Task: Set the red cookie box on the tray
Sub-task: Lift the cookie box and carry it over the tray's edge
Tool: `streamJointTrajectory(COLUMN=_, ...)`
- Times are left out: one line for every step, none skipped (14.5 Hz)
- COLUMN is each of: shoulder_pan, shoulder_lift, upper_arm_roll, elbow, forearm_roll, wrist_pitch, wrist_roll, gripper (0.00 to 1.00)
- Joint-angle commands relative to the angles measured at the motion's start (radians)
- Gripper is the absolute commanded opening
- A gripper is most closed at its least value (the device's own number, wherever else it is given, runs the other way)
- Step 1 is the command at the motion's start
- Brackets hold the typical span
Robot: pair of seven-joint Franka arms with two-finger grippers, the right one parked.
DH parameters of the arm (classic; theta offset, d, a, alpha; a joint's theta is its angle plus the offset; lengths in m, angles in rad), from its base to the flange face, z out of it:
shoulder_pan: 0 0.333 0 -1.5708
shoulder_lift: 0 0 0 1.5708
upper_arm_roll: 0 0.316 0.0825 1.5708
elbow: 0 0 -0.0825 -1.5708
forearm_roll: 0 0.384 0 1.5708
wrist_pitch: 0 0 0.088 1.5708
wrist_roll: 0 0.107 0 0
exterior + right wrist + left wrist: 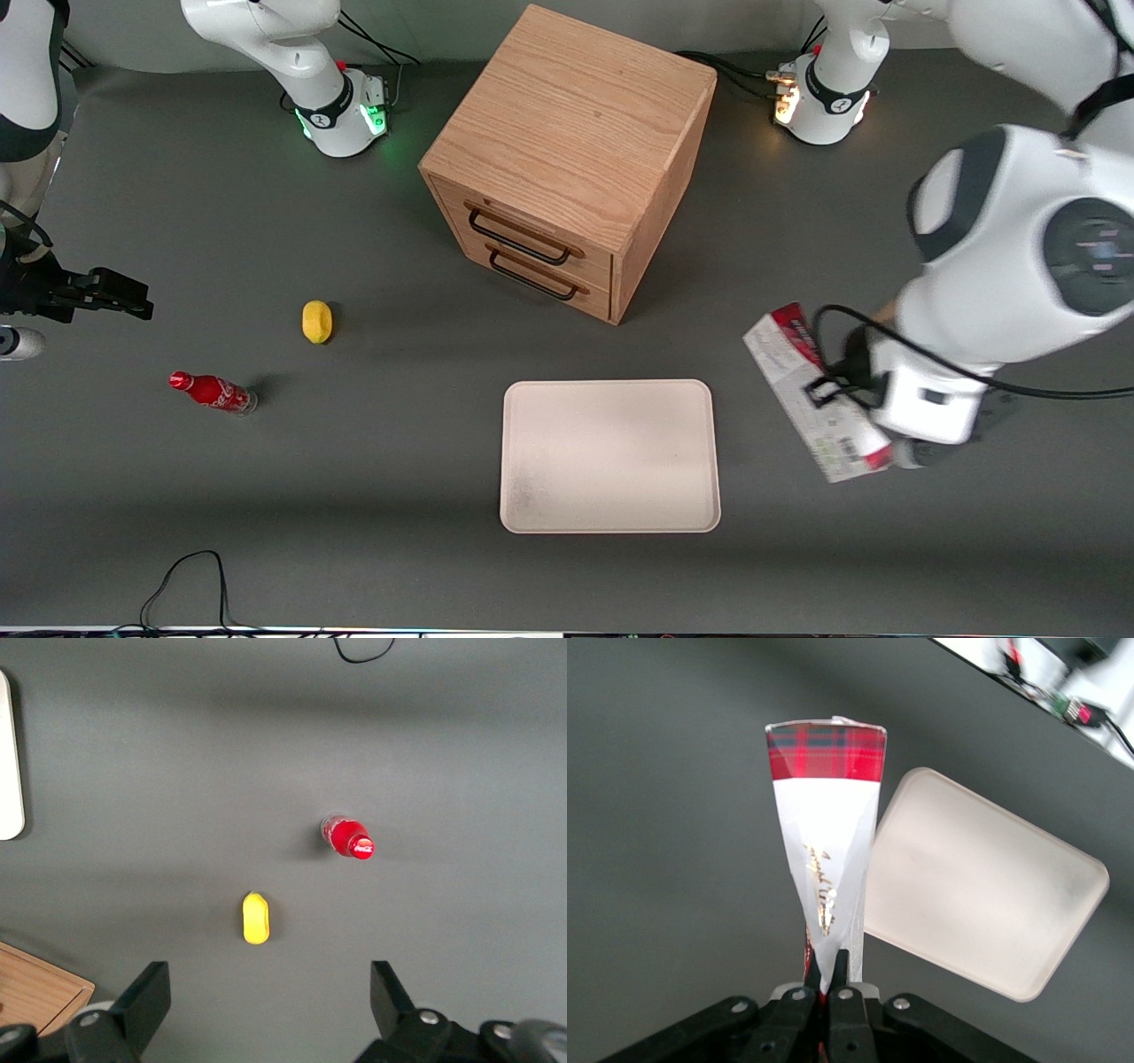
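My jaws are clamped on the red cookie box [826, 846], holding it above the counter [354, 496] just beside the tray [609, 456], toward the working arm's end.

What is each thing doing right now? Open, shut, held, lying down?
gripper: shut on the red cookie box, beside the tray
red cookie box: held above the table
tray: flat, nothing on it
cabinet: both drawers shut
soda bottle: lying on its side
lemon: lying on the table
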Motion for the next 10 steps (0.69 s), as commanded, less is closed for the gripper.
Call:
streamJointTrajectory(shoulder_pan=-0.068, shoulder_lift=0.014, upper_arm_roll=0.012, elbow=0.001, forearm_roll=0.01, wrist_pitch=0.053, wrist_roll=0.068, gripper=0.0)
streamJointTrajectory(shoulder_pan=-0.079, shoulder_lift=0.017, upper_arm_roll=0.012, elbow=-0.001, forearm_roll=0.01, wrist_pitch=0.068, wrist_roll=0.124, gripper=0.0)
streamJointTrajectory(shoulder_pan=-0.092, shoulder_lift=0.018, upper_arm_roll=0.014, elbow=-0.001, forearm_roll=0.01, wrist_pitch=0.075, wrist_roll=0.211, gripper=0.0)
streamJointTrajectory(shoulder_pan=-0.096, shoulder_lift=0.018, upper_arm_roll=0.014, elbow=-0.002, forearm_roll=0.01, wrist_pitch=0.079, wrist_roll=0.274, gripper=0.0)
streamJointTrajectory(shoulder_pan=-0.097, shoulder_lift=0.018, upper_arm_roll=0.01, elbow=-0.004, forearm_roll=0.009, wrist_pitch=0.076, wrist_roll=0.293, gripper=0.0)
streamJointTrajectory(shoulder_pan=-0.096, shoulder_lift=0.018, upper_arm_roll=0.01, elbow=-0.007, forearm_roll=0.008, wrist_pitch=0.064, wrist_roll=0.302, gripper=0.0)
streamJointTrajectory(shoulder_pan=-0.097, shoulder_lift=0.018, upper_arm_roll=0.01, elbow=-0.011, forearm_roll=0.01, wrist_pitch=0.059, wrist_roll=0.337, gripper=0.0)
streamJointTrajectory(shoulder_pan=-0.096, shoulder_lift=0.026, upper_arm_roll=0.012, elbow=-0.011, forearm_roll=0.01, wrist_pitch=0.062, wrist_roll=0.379, gripper=0.0)
streamJointTrajectory(shoulder_pan=-0.096, shoulder_lift=0.032, upper_arm_roll=0.014, elbow=-0.011, forearm_roll=0.01, wrist_pitch=0.062, wrist_roll=0.379, gripper=0.0)
streamJointTrajectory(shoulder_pan=-0.094, shoulder_lift=0.046, upper_arm_roll=0.015, elbow=-0.024, forearm_roll=0.009, wrist_pitch=0.064, wrist_roll=0.373, gripper=0.0)
